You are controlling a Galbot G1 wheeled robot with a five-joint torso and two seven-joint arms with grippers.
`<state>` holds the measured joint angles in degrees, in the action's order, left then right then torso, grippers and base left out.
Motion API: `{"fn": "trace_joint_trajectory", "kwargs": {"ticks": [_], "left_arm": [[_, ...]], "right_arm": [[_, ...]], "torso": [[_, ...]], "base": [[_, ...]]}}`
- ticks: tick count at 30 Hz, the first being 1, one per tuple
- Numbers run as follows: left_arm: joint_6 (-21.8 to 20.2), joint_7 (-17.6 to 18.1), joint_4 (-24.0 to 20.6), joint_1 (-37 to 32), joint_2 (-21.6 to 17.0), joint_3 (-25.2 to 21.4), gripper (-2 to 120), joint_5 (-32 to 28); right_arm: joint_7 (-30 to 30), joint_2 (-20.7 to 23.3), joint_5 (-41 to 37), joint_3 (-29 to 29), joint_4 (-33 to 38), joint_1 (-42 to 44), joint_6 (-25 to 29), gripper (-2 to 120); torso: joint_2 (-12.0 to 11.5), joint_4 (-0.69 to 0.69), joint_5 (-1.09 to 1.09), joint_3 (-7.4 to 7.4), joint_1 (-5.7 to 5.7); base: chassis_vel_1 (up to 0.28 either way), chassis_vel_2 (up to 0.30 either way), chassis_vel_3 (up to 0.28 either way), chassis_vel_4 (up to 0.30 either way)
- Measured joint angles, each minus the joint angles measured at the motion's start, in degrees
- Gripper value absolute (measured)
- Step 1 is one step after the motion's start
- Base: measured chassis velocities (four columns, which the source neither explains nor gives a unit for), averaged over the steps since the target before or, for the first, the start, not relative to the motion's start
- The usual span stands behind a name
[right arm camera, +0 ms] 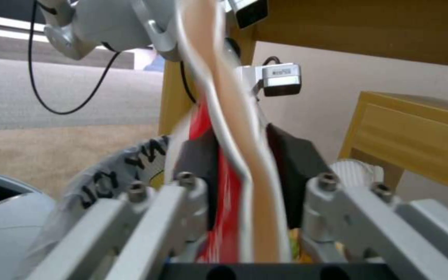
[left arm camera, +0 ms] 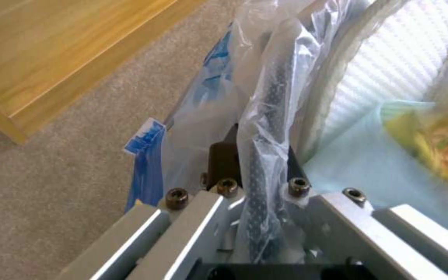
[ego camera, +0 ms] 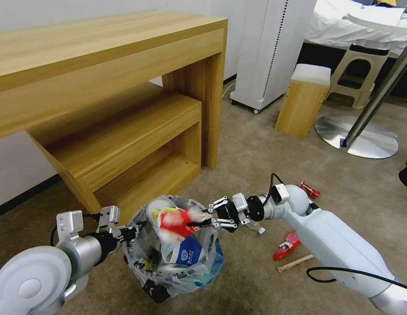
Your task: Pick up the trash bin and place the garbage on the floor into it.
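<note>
The wooden desk (ego camera: 103,57) with its lower shelf stood at the left, over the beige carpet (ego camera: 256,162). In front of it, the left gripper (ego camera: 132,232) had its fingers closed on the rim of the trash bin (ego camera: 170,267), pinching the black wall and the crinkly clear liner bag (left arm camera: 265,128) together; the left wrist view showed the dark pads clamped on either side of that rim. The bin looked held just clear of the floor, tilted a little, though its contact with the carpet could not be told for certain. Inside it lay a white slipper (left arm camera: 390,66), a pale blue mask (left arm camera: 348,167) and a blue-white paper cup (ego camera: 189,253).

Over the bin's mouth, the right gripper (ego camera: 202,220) was opening around the red-white crushed bowl (ego camera: 176,222), its flattened edge between the dark pads (right arm camera: 195,159) in the right wrist view.

Farther right, litter lay on the carpet: a red wrapper (ego camera: 286,245) beside the right arm, a wooden stick (ego camera: 295,263) just below it, and another red wrapper (ego camera: 309,189) behind the arm's elbow. A white standing appliance (ego camera: 273,48), a small wooden stool (ego camera: 304,98) and a round metal base (ego camera: 356,135) stood at the back.
</note>
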<state>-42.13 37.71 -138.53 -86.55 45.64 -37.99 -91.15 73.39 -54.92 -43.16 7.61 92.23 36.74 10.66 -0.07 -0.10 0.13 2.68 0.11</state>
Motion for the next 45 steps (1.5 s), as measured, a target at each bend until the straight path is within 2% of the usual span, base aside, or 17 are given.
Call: {"fn": "trace_joint_trajectory", "kwargs": {"ticks": [2,8,9,12,13,15,16,18,22,45], "left_arm": [[0.00,-0.02,0.02,0.02,0.08,0.16,1,0.00],[0.00,-0.03,0.09,-0.02,0.77,1.61,1,0.24],[0.00,-0.03,0.09,-0.02,0.77,1.61,1,0.24],[0.00,-0.06,0.04,-0.12,0.83,2.09,1,0.43],[0.00,-0.06,0.04,-0.12,0.83,2.09,1,0.43],[0.00,-0.12,-0.07,-0.22,0.80,2.32,1,0.47],[0.00,-0.12,-0.07,-0.22,0.80,2.32,1,0.47],[0.00,-0.16,-0.25,-0.50,0.78,2.51,1,0.65],[0.00,-0.16,-0.56,-0.85,0.68,2.51,1,0.80],[0.00,-0.29,-1.47,-2.53,0.97,3.46,1,2.50]], "right_arm": [[-0.20,-0.06,0.00,0.15,0.00,-0.10,0.00,35],[-1.81,-0.23,-0.22,0.55,0.17,-0.63,-0.05,60],[-1.81,-0.23,-0.22,0.55,0.17,-0.63,-0.05,60],[-2.34,-0.16,-0.27,0.55,0.34,-0.63,-0.07,76],[-2.34,-0.16,-0.27,0.55,0.34,-0.63,-0.07,76],[-3.45,-0.09,-0.38,0.47,0.76,-0.46,-0.09,86],[-3.45,-0.09,-0.38,0.47,0.76,-0.46,-0.09,86],[-4.47,-0.03,-0.56,0.24,1.04,-0.34,-0.16,96],[-4.80,0.17,-0.64,-0.37,1.32,-0.30,-0.27,100],[-5.25,0.54,-0.65,-2.40,0.19,0.43,-0.29,100]], "torso": [[0.00,0.00,0.00,0.00,0.00],[0.00,0.00,0.00,0.00,0.00],[0.00,0.00,0.00,0.00,0.00],[0.00,0.00,0.00,0.00,0.00],[0.00,0.00,0.00,0.00,0.00],[0.00,0.00,0.00,0.00,0.00],[0.00,0.00,0.00,0.00,0.00],[0.00,0.00,0.00,0.00,0.00],[0.00,0.00,0.00,0.00,0.00],[0.00,0.00,0.00,0.00,0.00]], "base": [[0.000,0.000,0.000,0.000],[0.000,0.000,0.000,0.000],[0.000,0.000,0.000,0.000],[0.000,0.000,0.000,0.000],[0.000,0.000,0.000,0.000],[0.000,0.000,0.000,0.000],[0.000,0.000,0.000,0.000],[0.000,0.000,0.000,0.000],[0.000,0.000,0.000,0.000],[0.000,0.000,0.000,0.000]]}}
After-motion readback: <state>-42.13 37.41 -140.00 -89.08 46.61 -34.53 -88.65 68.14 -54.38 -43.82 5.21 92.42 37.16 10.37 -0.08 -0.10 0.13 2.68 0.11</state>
